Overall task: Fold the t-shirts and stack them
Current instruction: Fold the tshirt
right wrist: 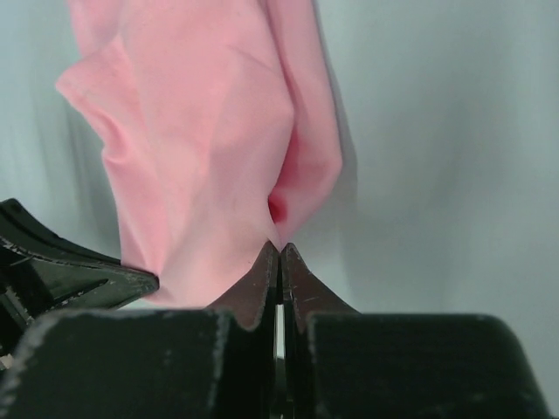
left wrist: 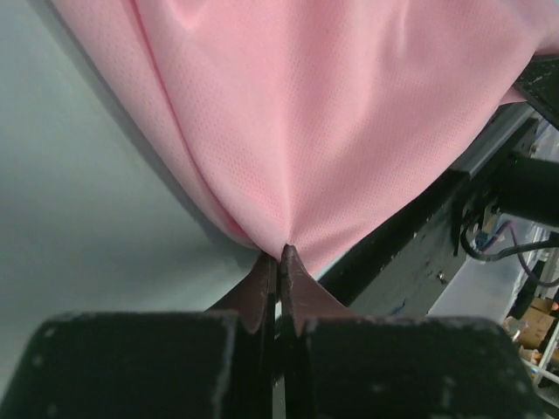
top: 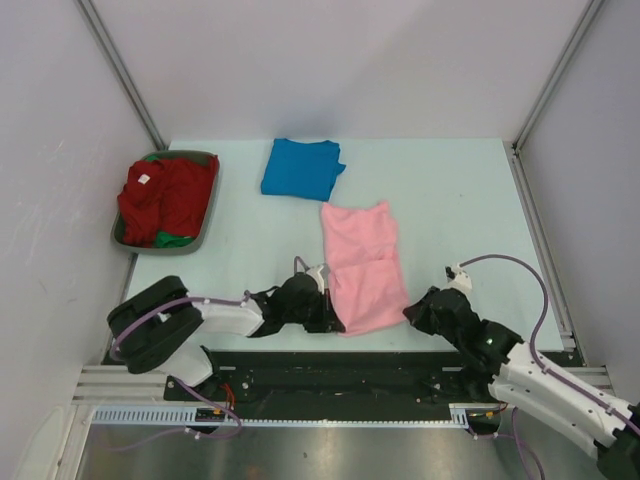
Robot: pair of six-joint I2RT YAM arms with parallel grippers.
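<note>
The pale green tabletop (top: 450, 200) stretches away from both sets of jaws to the far wall. The pink mesh-knit t-shirt (top: 362, 265) lies lengthwise on it as a long folded strip. Its near end sits between the two grippers and the rest runs forward, beyond the fingertips.

Far ahead and to the left of the left jaws stands a grey plastic tray (top: 150, 248). It holds a crumpled red garment (top: 165, 200), and a green garment (top: 172, 240) shows at its edges. The blue folded t-shirt (top: 300, 168) lies flat well ahead of both grippers, just past the pink shirt's far end and a little to its left.

The left gripper (top: 330, 315) is low at the shirt's near left corner. In its wrist view the jaws are pressed together, pinching the pink fabric (left wrist: 332, 113), which fans up and away from the tips (left wrist: 281, 253). The black table-edge frame is close on the right.

The right gripper (top: 412, 312) is at the near right corner. Its jaws are closed on the shirt's edge at the tips (right wrist: 279, 249), and the bunched cloth (right wrist: 201, 131) rises ahead and to their left.
</note>
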